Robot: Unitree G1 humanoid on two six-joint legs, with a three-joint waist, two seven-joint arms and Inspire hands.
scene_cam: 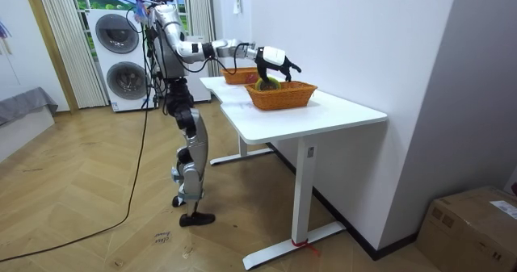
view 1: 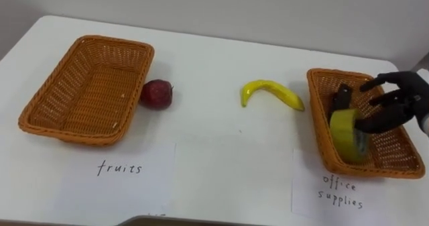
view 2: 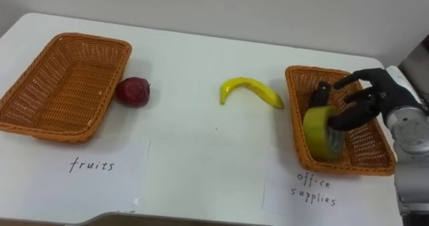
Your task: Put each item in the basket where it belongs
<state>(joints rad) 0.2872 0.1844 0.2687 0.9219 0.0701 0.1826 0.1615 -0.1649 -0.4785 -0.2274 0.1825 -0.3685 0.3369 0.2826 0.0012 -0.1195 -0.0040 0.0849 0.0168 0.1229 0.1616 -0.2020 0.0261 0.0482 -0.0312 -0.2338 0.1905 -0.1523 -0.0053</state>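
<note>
A yellow-green tape roll [view 1: 347, 135] stands on edge inside the wicker basket [view 1: 320, 129] labelled office supplies, at the table's right. My right hand [view 1: 402, 102] hovers over that basket, open with fingers spread, and its thumb lies against the roll's right side. A small black item [view 1: 342, 96] lies in the same basket behind the roll. A yellow banana [view 1: 271, 90] rests on the table just left of this basket. A dark red apple [view 1: 156, 94] sits against the right wall of the empty basket [view 1: 40, 122] labelled fruits, on the left.
Paper labels lie before each basket: fruits [view 1: 120, 169] and office supplies [view 1: 342, 189]. In the room view I stand at the long side of the white table [scene_cam: 339, 115], right arm stretched over it; a wall runs along its far side.
</note>
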